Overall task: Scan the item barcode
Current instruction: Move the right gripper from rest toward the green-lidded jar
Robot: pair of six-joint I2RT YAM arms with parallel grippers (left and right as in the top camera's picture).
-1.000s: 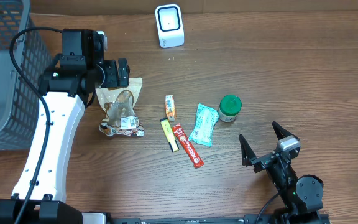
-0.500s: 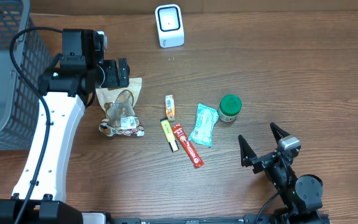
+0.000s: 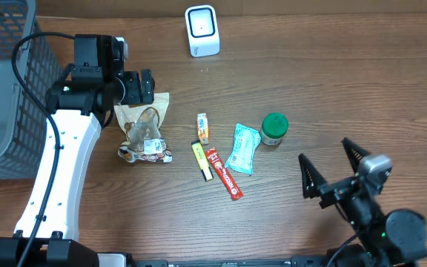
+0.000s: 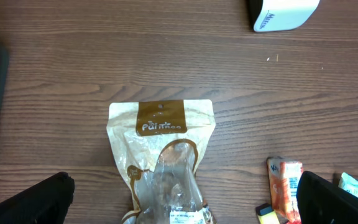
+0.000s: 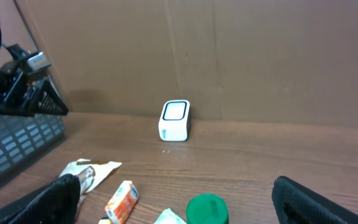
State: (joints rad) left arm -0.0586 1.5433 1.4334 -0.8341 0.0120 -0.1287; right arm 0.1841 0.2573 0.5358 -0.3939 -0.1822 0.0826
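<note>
A white barcode scanner stands at the back of the table, also in the left wrist view and the right wrist view. Several items lie mid-table: a brown snack bag, an orange pack, a yellow stick, a red stick, a teal sachet and a green-lidded jar. My left gripper hangs open above the snack bag, which lies between its fingers, apart from both. My right gripper is open and empty, front right of the jar.
A grey mesh basket fills the left edge of the table, its wall showing in the right wrist view. A cardboard wall stands behind the scanner. The orange pack lies by my left gripper's right finger.
My right arm has risen higher above the table, jaws still wide. The left arm and all items have not moved.
</note>
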